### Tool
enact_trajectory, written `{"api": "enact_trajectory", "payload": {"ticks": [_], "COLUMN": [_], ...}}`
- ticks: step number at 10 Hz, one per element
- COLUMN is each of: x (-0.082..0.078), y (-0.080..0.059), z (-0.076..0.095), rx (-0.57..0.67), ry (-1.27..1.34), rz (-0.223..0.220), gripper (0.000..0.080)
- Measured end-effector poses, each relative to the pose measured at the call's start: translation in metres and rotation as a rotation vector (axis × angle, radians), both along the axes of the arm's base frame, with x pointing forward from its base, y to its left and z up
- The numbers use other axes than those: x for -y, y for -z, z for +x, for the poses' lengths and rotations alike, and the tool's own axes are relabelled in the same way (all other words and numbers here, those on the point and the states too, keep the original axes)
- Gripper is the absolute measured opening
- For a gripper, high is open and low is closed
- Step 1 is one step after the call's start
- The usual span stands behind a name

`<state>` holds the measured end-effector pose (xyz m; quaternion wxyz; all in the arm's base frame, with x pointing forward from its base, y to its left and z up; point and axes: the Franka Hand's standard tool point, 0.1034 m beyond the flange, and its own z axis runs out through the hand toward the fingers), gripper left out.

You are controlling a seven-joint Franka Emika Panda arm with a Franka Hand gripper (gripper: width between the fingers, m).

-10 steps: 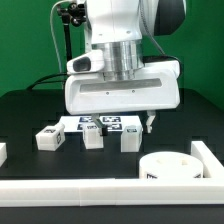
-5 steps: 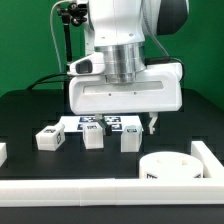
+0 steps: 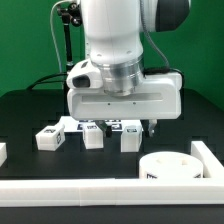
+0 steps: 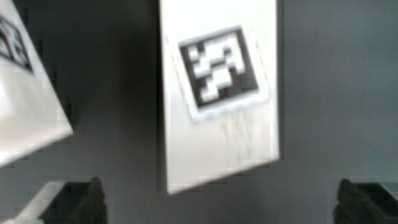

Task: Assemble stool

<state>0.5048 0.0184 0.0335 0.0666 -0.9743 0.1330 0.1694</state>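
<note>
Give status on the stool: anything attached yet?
Done: nothing joined. The thick round white plastic seat lies on its own, apart from three short blocky white plastic legs lying loose in a row. In hand: nothing held; the open gripper hangs over the leg nearest the seat. Left: picking up and fitting every leg.
</note>
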Motion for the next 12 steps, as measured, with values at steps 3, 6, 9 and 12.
{"api": "enact_trajectory", "payload": {"ticks": [3, 6, 9, 12], "x": [0.002, -0.002, -0.002, -0.006], "y": [0.005, 0.009, 0.015, 0.027], "z": [-0.006, -0.012, -0.015, -0.022], "rx": [-0.203, -0.404, -0.597, -0.619], "ry": [-0.013, -0.037, -0.061, -0.065], "rz": [0.047, 0.098, 0.149, 0.150], "gripper": [0.0649, 0.0649, 0.0649, 0.0649]}}
